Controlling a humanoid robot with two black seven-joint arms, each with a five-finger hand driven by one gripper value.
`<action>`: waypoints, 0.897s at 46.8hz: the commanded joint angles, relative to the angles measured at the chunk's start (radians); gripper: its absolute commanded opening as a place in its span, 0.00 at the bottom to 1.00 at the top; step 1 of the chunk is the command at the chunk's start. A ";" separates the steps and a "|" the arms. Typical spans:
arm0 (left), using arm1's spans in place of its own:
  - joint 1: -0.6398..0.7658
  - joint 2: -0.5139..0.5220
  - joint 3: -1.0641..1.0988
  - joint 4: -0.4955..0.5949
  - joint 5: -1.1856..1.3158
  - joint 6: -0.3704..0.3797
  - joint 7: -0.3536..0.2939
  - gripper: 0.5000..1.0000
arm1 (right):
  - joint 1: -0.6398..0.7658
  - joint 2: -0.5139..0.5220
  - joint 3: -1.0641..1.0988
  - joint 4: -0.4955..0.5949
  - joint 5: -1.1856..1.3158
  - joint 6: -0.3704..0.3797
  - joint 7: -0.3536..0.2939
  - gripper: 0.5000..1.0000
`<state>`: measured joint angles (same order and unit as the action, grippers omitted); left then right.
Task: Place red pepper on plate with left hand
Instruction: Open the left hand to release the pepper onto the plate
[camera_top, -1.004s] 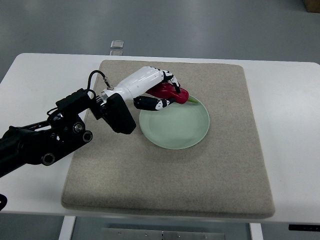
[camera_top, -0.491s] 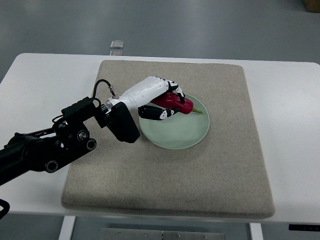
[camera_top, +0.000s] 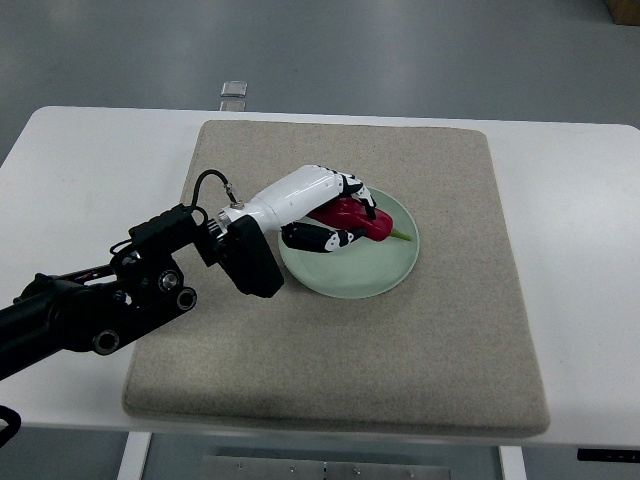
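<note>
left hand (camera_top: 318, 205), white with black finger joints, reaches in from the 8 o'clock side of the frame and sits over the 10 o'clock part of the plate (camera_top: 385, 275). its fingers (camera_top: 352, 190) are curled over the red pepper (camera_top: 362, 221) and the thumb (camera_top: 318, 238) is closed under it, so the pepper is clasped between them. red pepper lies inside the plate's outline, in its upper half, long axis pointing toward 4 o'clock, green stem tip (camera_top: 401, 237) at that end, close to the plate's 3 o'clock rim. whether the pepper rests on the plate surface or is held just above it cannot be told from this view. plate is pale green, round, set on a beige mat (camera_top: 400, 370), a little toward 12 o'clock from mat centre. mat lies on a white table (camera_top: 580, 230). black forearm and wrist housing (camera_top: 240, 262) cross the mat's 9 o'clock edge.
</note>
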<state>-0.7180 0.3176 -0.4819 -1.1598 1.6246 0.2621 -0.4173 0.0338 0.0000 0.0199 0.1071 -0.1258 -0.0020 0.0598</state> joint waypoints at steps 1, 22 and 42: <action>0.000 0.000 -0.001 0.000 0.000 0.002 0.000 0.00 | 0.000 0.000 0.000 0.000 0.001 0.000 0.000 0.86; 0.006 -0.005 -0.001 -0.001 -0.046 0.017 -0.021 0.37 | 0.000 0.000 0.000 0.000 0.000 -0.001 0.000 0.86; 0.009 -0.006 -0.009 -0.004 -0.060 0.040 -0.020 0.70 | 0.000 0.000 0.000 0.000 0.000 -0.001 0.000 0.86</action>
<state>-0.7101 0.3129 -0.4861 -1.1640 1.5663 0.3006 -0.4387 0.0338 0.0000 0.0199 0.1074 -0.1253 -0.0020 0.0598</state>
